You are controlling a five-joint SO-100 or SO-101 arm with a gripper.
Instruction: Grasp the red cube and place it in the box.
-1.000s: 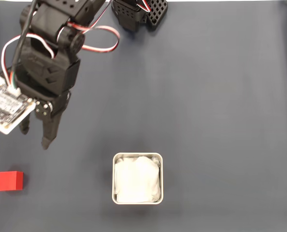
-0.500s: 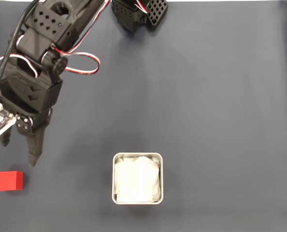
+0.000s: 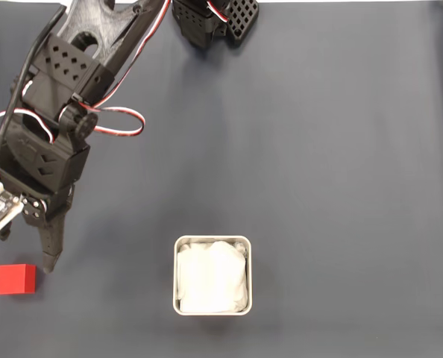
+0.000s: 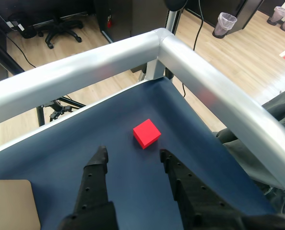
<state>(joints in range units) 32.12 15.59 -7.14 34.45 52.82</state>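
The red cube (image 3: 16, 279) rests on the dark blue mat at the lower left of the fixed view. Just above it hangs my gripper (image 3: 25, 250), open, its right fingertip (image 3: 48, 264) close to the cube's upper right corner without touching. In the wrist view the red cube (image 4: 147, 133) lies a short way beyond the gap of the gripper (image 4: 133, 154), nothing between the black fingers. The box (image 3: 212, 239), a square silvery tin with white lining, stands at the lower middle, well right of the cube.
The arm's black base (image 3: 214, 22) sits at the top edge. In the wrist view a silver frame rail (image 4: 85, 62) borders the mat and meets a second rail at a corner just beyond the cube. The box shows at lower left.
The arm has swung down and to the left, bringing the open gripper from the upper left to just above the cube. Cube and box have not moved.
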